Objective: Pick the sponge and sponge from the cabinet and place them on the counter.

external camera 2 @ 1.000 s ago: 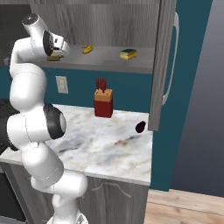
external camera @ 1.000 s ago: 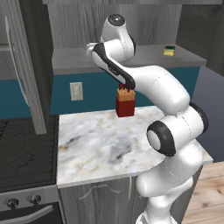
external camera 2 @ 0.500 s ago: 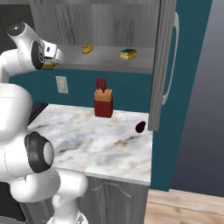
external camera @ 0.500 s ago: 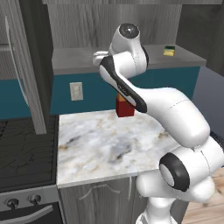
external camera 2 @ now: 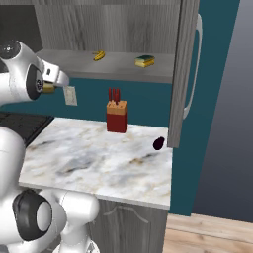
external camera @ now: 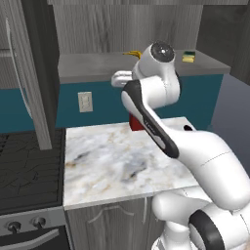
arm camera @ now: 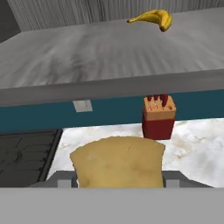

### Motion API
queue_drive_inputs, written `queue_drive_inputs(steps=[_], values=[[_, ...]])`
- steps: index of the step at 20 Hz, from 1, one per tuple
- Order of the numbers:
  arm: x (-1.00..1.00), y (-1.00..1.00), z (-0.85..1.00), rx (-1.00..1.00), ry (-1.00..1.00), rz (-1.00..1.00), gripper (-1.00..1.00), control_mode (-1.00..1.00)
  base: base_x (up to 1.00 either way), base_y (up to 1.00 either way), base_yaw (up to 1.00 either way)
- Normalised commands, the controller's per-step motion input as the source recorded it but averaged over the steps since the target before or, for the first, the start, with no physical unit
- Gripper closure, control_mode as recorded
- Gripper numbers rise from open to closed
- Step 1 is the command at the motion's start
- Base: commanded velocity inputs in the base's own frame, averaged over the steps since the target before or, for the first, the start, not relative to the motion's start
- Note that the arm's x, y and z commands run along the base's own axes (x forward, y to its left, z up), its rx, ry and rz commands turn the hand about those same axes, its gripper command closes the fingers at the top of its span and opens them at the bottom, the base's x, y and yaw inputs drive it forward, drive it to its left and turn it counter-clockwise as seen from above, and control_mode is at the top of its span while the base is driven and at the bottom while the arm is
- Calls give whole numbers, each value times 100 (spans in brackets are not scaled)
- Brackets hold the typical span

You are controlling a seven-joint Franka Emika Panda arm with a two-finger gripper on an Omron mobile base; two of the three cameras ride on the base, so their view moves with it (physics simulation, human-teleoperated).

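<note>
My gripper is shut on the tan-yellow sponge, which sits between the fingers in the hand view. It hangs in front of and slightly below the cabinet shelf, above the marble counter. From the right base view the gripper shows at the left with the tan sponge in it. The other sponge, yellow with a dark green top, lies on the shelf toward its right end. The left base view has that sponge near the shelf's right edge.
A banana lies on the shelf. A red knife block stands at the back of the counter, and a small dark object lies near the open cabinet door. The black stovetop borders the counter's left side.
The arm has drawn back and down from the shelf with the tan sponge still gripped. The hand now sits lower, in front of the shelf edge.
</note>
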Motion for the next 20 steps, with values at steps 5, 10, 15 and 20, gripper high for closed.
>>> queue_drive_inputs(steps=[5, 10, 15, 20], values=[[-25, 2, -7, 12, 3, 0, 100, -100, 0, 0, 0], [-7, 6, -18, 11, 1, 0, 100, -100, 0, 0, 0], [-16, 5, -34, 1, 6, 0, 100, -100, 0, 0, 0], [-10, 7, -43, 0, 10, 0, 100, -100, 0, 0, 0]])
